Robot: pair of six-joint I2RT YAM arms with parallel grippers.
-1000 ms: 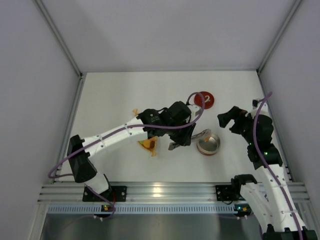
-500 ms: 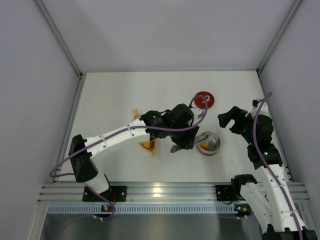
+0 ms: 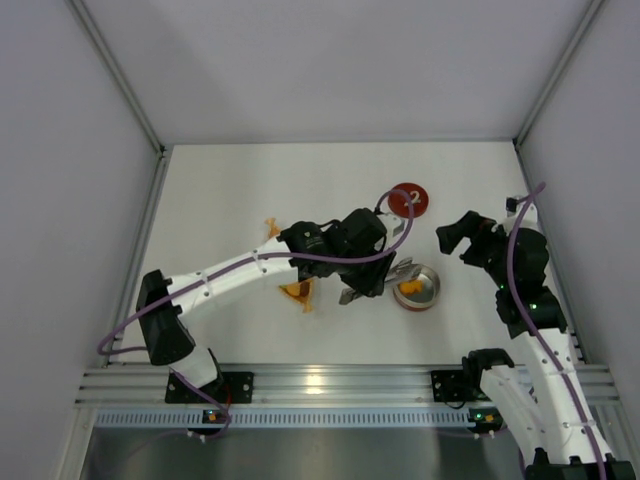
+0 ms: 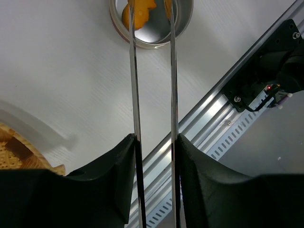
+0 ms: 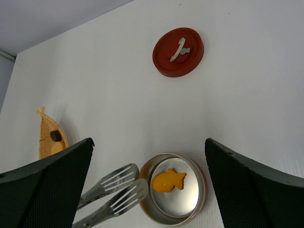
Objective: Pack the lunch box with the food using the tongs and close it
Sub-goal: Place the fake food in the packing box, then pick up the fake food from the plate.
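Note:
The lunch box is a small round steel tin [image 3: 434, 294] [image 5: 201, 192] on the white table, with its red lid [image 3: 408, 199] [image 5: 178, 52] lying flat behind it. One orange fish-shaped piece of food [image 5: 168, 181] [image 4: 140, 12] lies inside the tin. My left gripper [image 3: 365, 275] [image 4: 154, 137] is shut on the silver tongs [image 4: 134, 85] [image 5: 114, 190], one finger pressed on each arm. The tongs' slotted tips stand slightly apart at the tin's left rim, holding nothing. My right gripper [image 3: 462, 238] [image 5: 148, 142] hangs wide open and empty above and to the right of the tin.
An orange leaf-shaped dish [image 3: 297, 290] [image 5: 50, 137] with a brown and a yellow piece in it sits left of the tin, under my left arm. The metal rail [image 4: 228, 95] runs along the table's near edge. Grey walls enclose the table on three sides.
The tongs' arms have spread apart and an orange piece that was not in the tin now lies in it. The tips have stayed at the left rim. The right arm has not moved.

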